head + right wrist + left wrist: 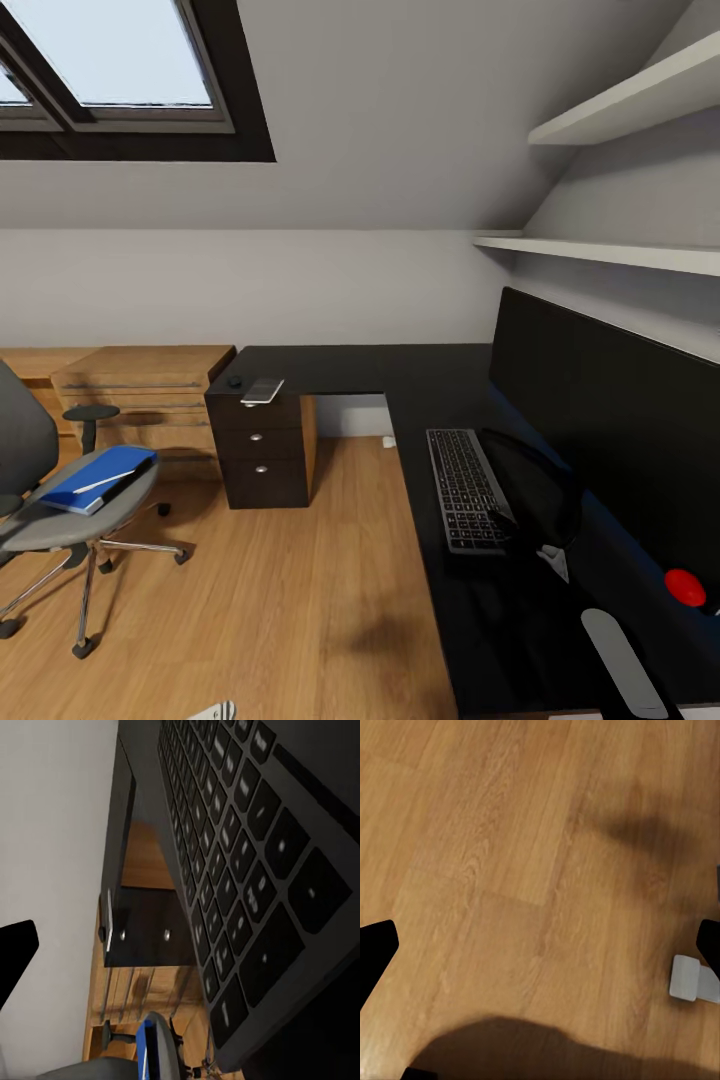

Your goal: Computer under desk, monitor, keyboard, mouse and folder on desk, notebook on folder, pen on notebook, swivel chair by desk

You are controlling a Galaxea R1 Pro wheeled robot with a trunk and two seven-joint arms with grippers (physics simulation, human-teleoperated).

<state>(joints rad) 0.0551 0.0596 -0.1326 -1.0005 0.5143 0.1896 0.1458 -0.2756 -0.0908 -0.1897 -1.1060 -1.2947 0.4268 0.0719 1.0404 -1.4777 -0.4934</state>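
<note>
Keyboard (465, 490) is laid on the desk (360, 368) at five o'clock beside the monitor (610, 420), folder (98, 478) is kept on the swivel chair (60, 510) at eight o'clock, probably awaiting transfer; grippers look open and empty.

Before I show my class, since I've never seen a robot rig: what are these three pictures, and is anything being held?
One camera sits on a simulated robot's head, one near each gripper. The head view shows a black desk carrying the monitor and keyboard, with a small notebook over the drawers. The swivel chair holds the blue folder with a pen on it. The left wrist camera looks at wooden floor; the right one skims the keyboard. Nothing appears held.
</note>
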